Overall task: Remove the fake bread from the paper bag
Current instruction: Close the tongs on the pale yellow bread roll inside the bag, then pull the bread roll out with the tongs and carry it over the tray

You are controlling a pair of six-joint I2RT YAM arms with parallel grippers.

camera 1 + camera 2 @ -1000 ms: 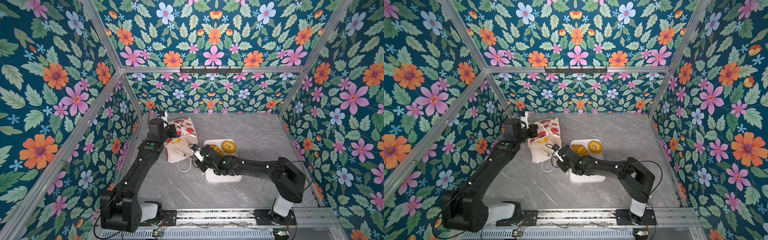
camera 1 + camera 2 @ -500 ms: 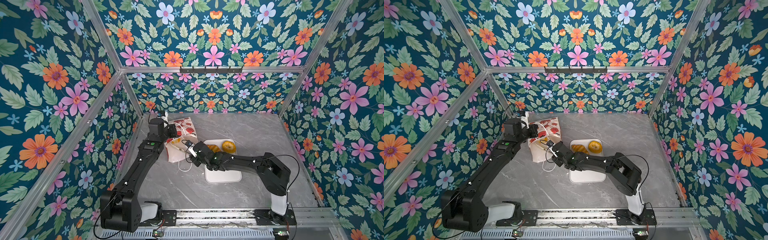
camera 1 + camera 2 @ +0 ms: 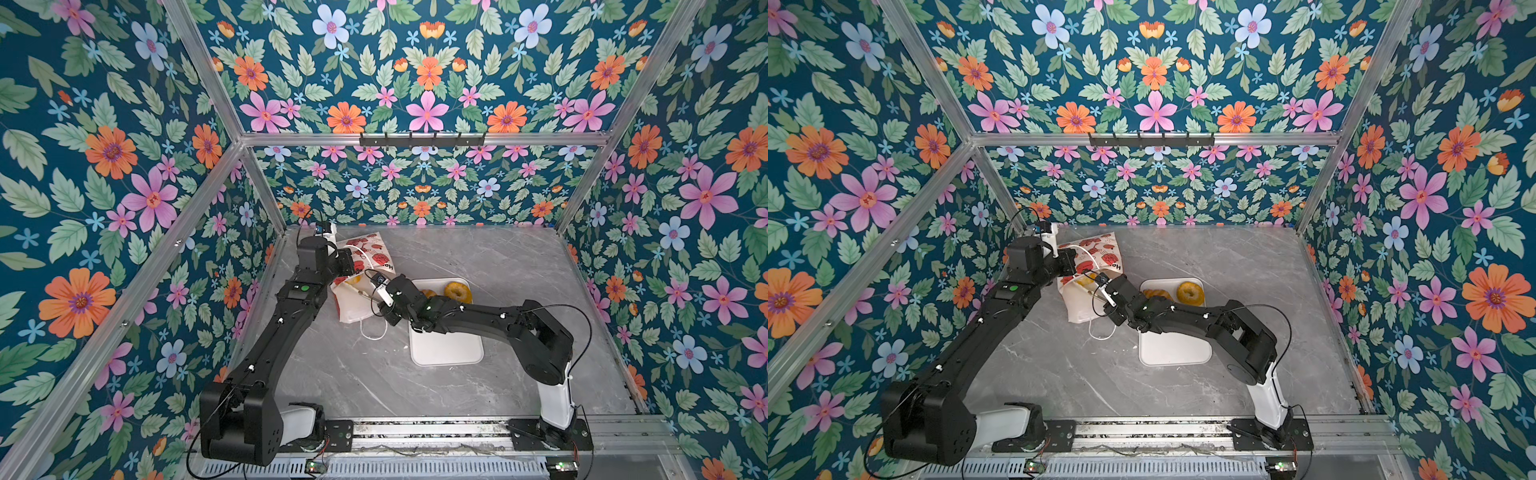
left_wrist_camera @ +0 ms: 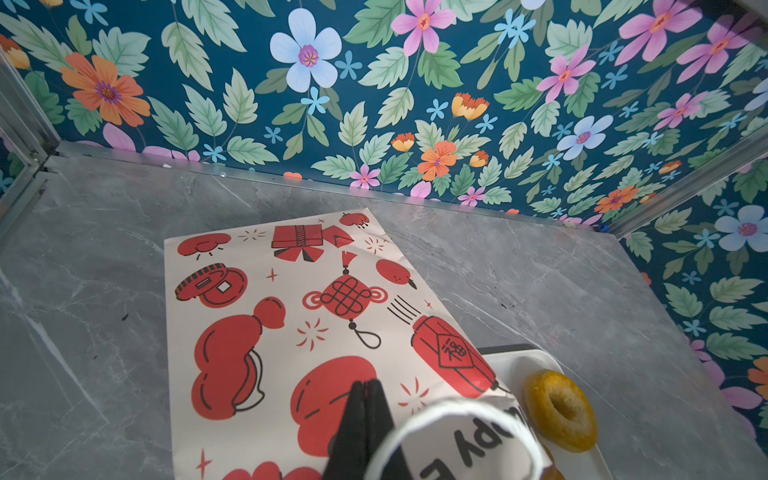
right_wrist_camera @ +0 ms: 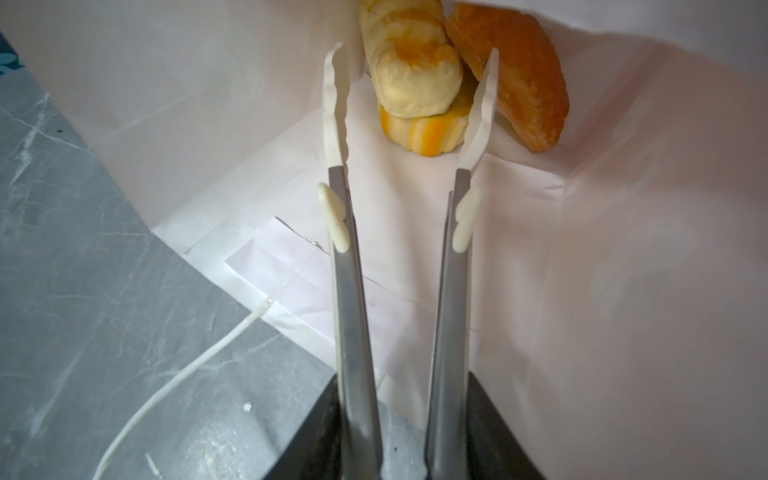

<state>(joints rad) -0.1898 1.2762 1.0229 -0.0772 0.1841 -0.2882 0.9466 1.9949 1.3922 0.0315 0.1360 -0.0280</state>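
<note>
Two pieces of bread (image 3: 457, 292) lie on the tray (image 3: 446, 353) in the middle, and three are left deep in the paper bag (image 3: 365, 266) at the far left: a pale ridged roll (image 5: 411, 75) on a yellow piece (image 5: 424, 133), with a darker orange-brown piece (image 5: 523, 83) beside them. The left gripper (image 4: 365, 415), fingers together, seems to pinch the bag's top side. The right gripper (image 5: 405, 440) clamps tongs (image 5: 353, 291), whose tips stand apart around the roll.

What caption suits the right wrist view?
Open tongs reach inside the paper bag toward a pale croissant beside an orange-brown pastry.
</note>
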